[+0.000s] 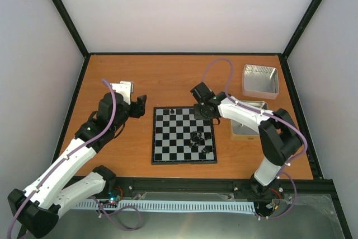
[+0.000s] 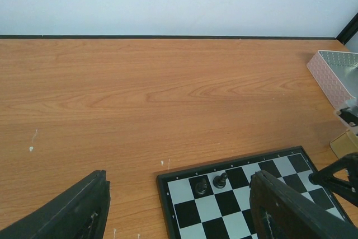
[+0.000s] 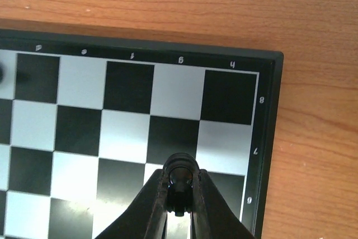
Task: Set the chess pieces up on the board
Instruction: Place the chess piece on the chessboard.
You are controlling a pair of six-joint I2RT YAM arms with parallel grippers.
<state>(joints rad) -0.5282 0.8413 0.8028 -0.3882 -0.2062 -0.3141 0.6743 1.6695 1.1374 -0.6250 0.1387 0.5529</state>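
The board (image 1: 168, 150) lies flat in the middle of the table, black and silver checks inside a black border. Two black chess pieces (image 2: 211, 183) stand on its far left squares, and several more cluster (image 1: 200, 141) near its right side. My right gripper (image 3: 180, 186) hovers over the board's far right corner (image 3: 263, 82), shut on a small black chess piece (image 3: 182, 178) held between its fingertips. My left gripper (image 1: 136, 106) stays off the board's far left corner, open and empty, with the wood and the board corner (image 2: 168, 186) showing between its fingers.
A silver metal tin (image 1: 260, 79) sits at the back right. A second tin (image 1: 246, 127) lies partly under the right arm beside the board. The pinkish tin wall (image 2: 333, 76) shows at the right of the left wrist view.
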